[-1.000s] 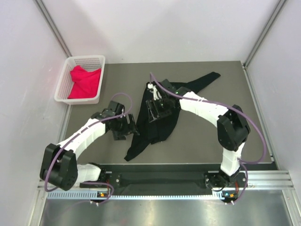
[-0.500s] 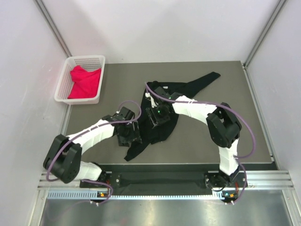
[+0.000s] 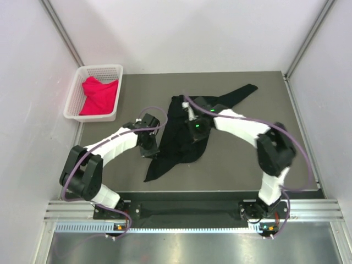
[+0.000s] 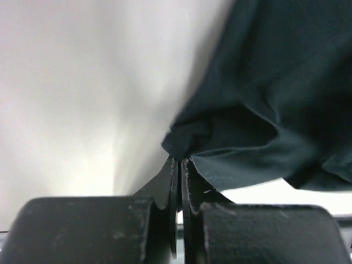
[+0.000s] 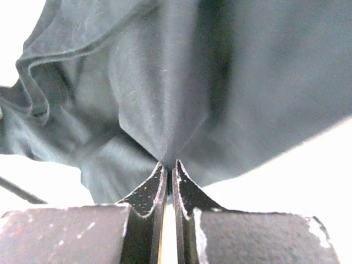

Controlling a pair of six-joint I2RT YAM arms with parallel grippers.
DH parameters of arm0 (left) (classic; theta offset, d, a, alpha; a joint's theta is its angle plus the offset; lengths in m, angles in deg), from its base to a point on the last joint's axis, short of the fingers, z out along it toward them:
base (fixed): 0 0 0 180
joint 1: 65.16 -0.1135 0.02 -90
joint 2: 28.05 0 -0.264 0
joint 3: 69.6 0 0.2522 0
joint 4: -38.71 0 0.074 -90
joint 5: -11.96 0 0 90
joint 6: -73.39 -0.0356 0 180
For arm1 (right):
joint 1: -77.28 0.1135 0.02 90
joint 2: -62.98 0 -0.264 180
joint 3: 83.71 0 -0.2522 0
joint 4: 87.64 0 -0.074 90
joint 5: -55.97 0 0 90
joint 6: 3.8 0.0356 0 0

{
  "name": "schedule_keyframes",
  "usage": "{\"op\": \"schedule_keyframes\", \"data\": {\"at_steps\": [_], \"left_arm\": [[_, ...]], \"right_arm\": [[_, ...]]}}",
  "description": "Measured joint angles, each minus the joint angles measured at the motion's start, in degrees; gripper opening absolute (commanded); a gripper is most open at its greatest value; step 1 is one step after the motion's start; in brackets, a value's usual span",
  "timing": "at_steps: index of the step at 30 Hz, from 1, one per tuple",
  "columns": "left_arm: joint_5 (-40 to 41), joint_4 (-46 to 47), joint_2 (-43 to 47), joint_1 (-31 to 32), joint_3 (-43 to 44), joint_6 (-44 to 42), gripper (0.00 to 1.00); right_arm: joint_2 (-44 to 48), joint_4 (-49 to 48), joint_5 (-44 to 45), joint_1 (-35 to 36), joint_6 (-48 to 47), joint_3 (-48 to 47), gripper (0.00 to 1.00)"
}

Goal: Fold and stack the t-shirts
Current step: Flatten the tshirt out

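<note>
Grey bench [image 3: 247,154] fills the top view between pale walls, with a white lattice basket [image 3: 102,67] at its far left corner. The red-pink t-shirt [image 3: 99,96] lies bunched inside that basket. The black t-shirt [image 3: 177,148] lies crumpled on the bench, to the right of the basket and nearer my bases. One long strip of it reaches away from the basket toward the far right corner. My left gripper [image 3: 153,151] is at the shirt's edge on the basket side. My right gripper [image 3: 196,133] is down on the cloth on the side away from the basket.

From my left wrist, the bench [image 4: 82,82] shows washed out and bright. My left gripper [image 4: 180,165] has its jaws pressed together, and a small bunched fold at the edge of the black t-shirt [image 4: 264,82] is pinched between the tips. The rest of the cloth hangs off to the right in soft folds.

From my right wrist, the black t-shirt [image 5: 192,82] covers nearly the whole view. My right gripper [image 5: 168,168] is closed to a thin slit. The cloth is drawn into a peak right at the tips, with creases fanning up and outward from the pinch.
</note>
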Motion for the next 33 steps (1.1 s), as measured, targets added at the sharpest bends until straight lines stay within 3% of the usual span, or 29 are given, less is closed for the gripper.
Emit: {"op": "schedule_keyframes", "data": {"at_steps": [6,9,10,11,15,21,24,29,33], "left_arm": [[5.6,-1.9,-0.1,-4.5,5.3,-1.5,0.0],[6.2,-1.9,-0.3,-8.0,6.6,-2.5,0.0],[6.1,-1.9,-0.6,-9.3,7.1,-2.9,0.0],[6.3,-1.9,-0.7,-10.2,7.3,-3.2,0.0],[6.1,-2.4,-1.9,-13.6,8.2,-5.3,0.0],[3.8,-2.9,-3.5,-14.0,9.7,-7.5,0.0],[2.3,-2.9,-3.5,-13.9,10.2,-7.9,0.0],[1.2,-2.9,-3.6,-13.9,10.3,-8.3,0.0],[1.0,-2.9,-3.6,-13.9,10.3,-8.7,0.0]], "right_arm": [[22.0,1.9,0.8,-13.2,-0.8,12.7,0.06],[28.1,2.5,0.9,-19.8,-1.4,19.6,0.11],[28.9,2.6,0.7,-21.6,-1.6,22.0,0.17],[29.1,3.2,0.7,-23.0,-1.8,24.2,0.33],[29.0,6.5,0.7,-26.4,-1.9,30.0,0.49],[30.5,6.3,-2.2,-25.1,-1.3,28.6,0.55],[29.6,4.6,-4.6,-20.6,-0.3,25.9,0.56],[23.0,2.3,-5.5,-11.9,1.1,20.6,0.56],[16.3,2.1,-2.3,-9.8,1.6,16.7,0.51]]}}
